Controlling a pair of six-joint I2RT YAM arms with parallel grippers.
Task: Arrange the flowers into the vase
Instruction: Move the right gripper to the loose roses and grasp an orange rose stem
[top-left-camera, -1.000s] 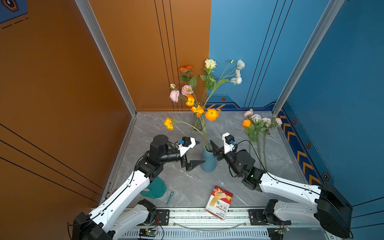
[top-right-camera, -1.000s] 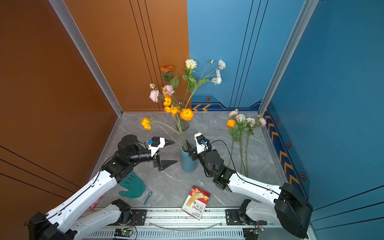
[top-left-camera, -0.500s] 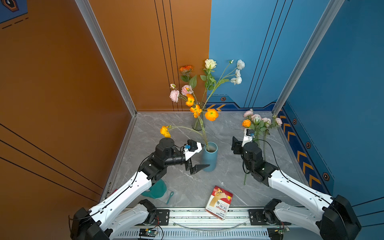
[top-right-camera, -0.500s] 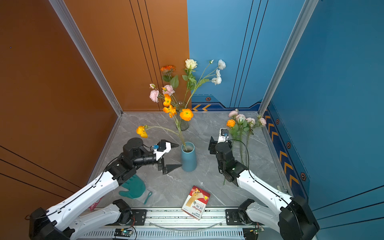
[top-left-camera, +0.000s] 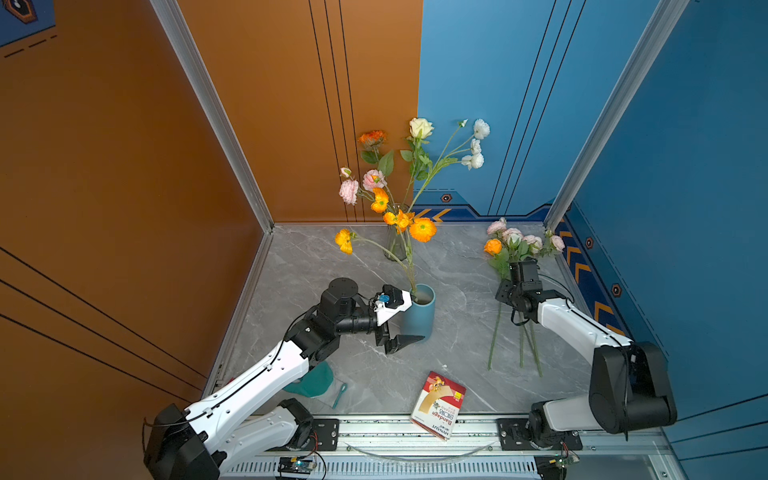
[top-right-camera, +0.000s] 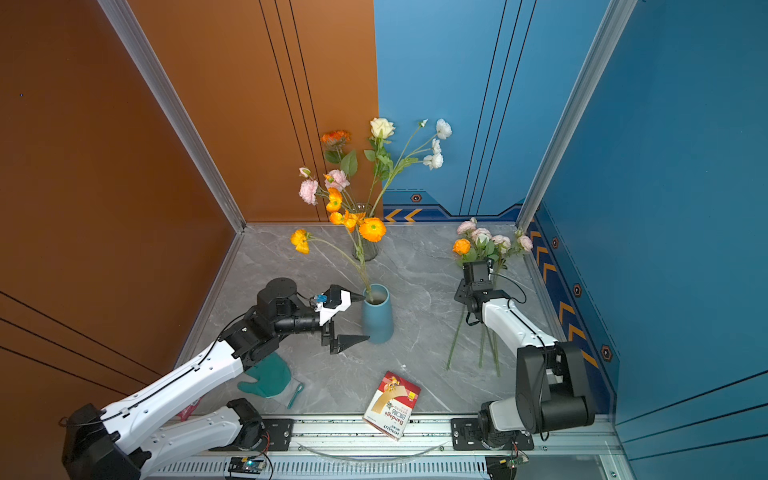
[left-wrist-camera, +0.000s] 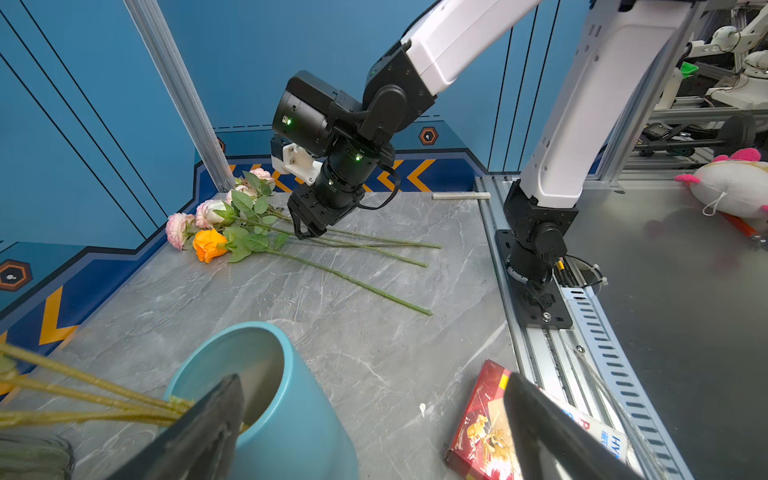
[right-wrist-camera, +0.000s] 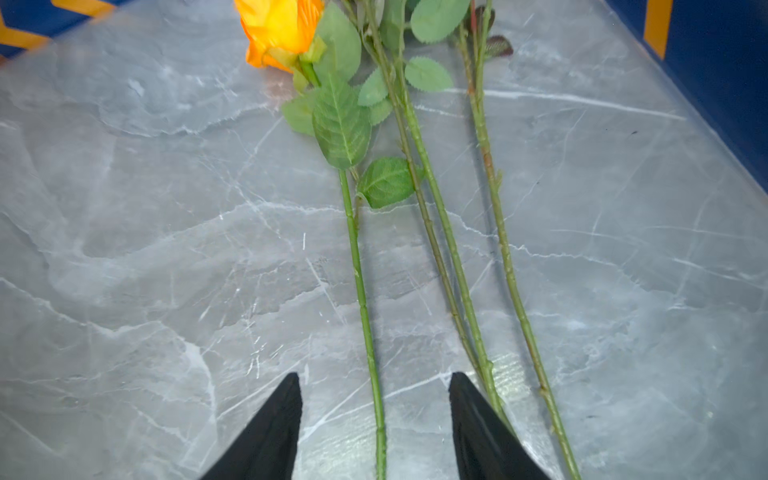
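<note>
Holds left gripper (top-left-camera: 417, 316) wide at blue vase (top-left-camera: 427, 308), right gripper (right-wrist-camera: 375, 374) part-open astride a flower stem (right-wrist-camera: 360, 270), bandage box (top-left-camera: 438, 405) lower centre.

Top views look steeply down; only the right wrist camera sits near the table (right-wrist-camera: 124, 249).

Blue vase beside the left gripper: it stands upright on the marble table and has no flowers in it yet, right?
Not quite. The blue vase does stand upright on the marble table beside the left gripper, but it already holds orange flowers, seen in both top views. The left wrist view shows their stems entering its mouth.
</note>
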